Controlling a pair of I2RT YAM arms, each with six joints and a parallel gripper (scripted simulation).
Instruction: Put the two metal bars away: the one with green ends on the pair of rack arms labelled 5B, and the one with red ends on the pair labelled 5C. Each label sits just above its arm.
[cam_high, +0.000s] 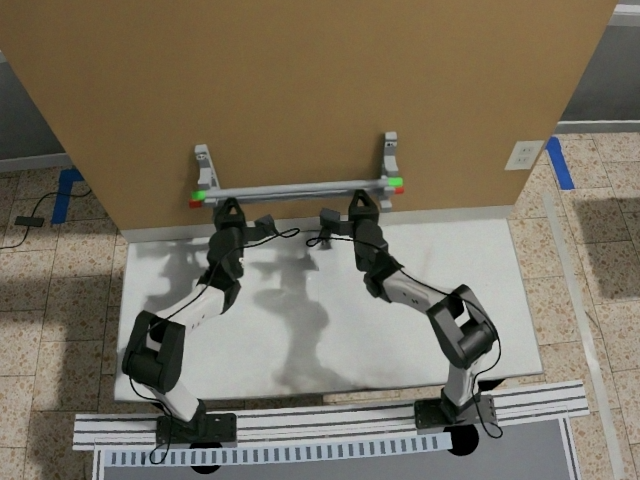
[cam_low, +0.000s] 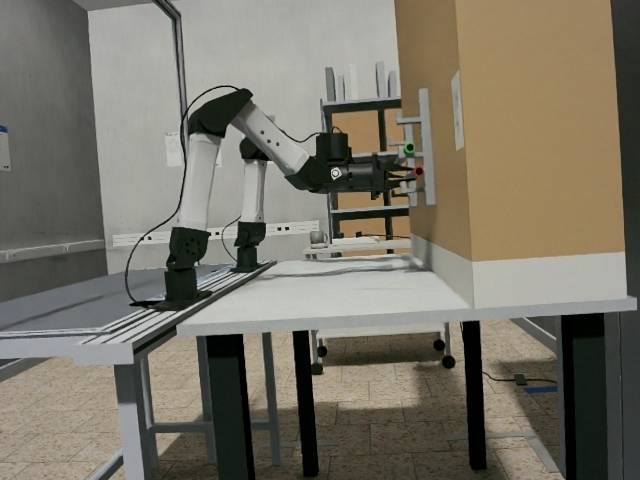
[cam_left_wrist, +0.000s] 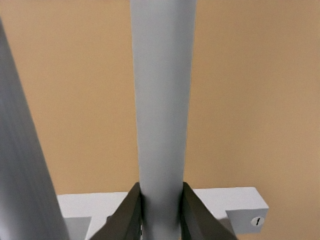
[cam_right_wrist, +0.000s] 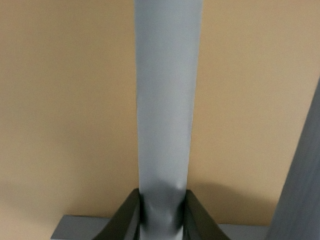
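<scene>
In the top view, the green-ended bar (cam_high: 289, 189) (cam_low: 408, 148) is seen spanning the two sides of the wall rack (cam_high: 391, 149) (cam_low: 427, 149). The red-ended bar (cam_high: 194, 204) (cam_low: 418, 171) (cam_left_wrist: 162, 115) (cam_right_wrist: 165, 100) is mostly hidden under it, its red tips showing at both sides. The left pincer (cam_high: 232, 204) (cam_low: 410, 173) (cam_left_wrist: 161, 191) and the right pincer (cam_high: 360, 195) (cam_right_wrist: 162, 198) are brought up to the rack above the table (cam_high: 361, 330) (cam_low: 330, 294), spaced well apart along the bar.

In the exterior view, the red end is seen below the green one, close to the rack's upright and level with the fingers. Whether the bar's weight is already borne by the lower rack arms cannot be told, and the labels cannot be read.

In the left wrist view, the fingers are closed down to the bar's thickness, with the bar pinched between their tips.

In the right wrist view, the same bar is gripped just as narrowly by the other pincer. The step in hand is judged to be the seating of this bar on 5C. Both ends should be lowered together and kept level, the bar should be felt to settle on both arms before either grip is loosened, and both pincers should then be backed straight out, so that the green-ended bar is not knocked.
</scene>
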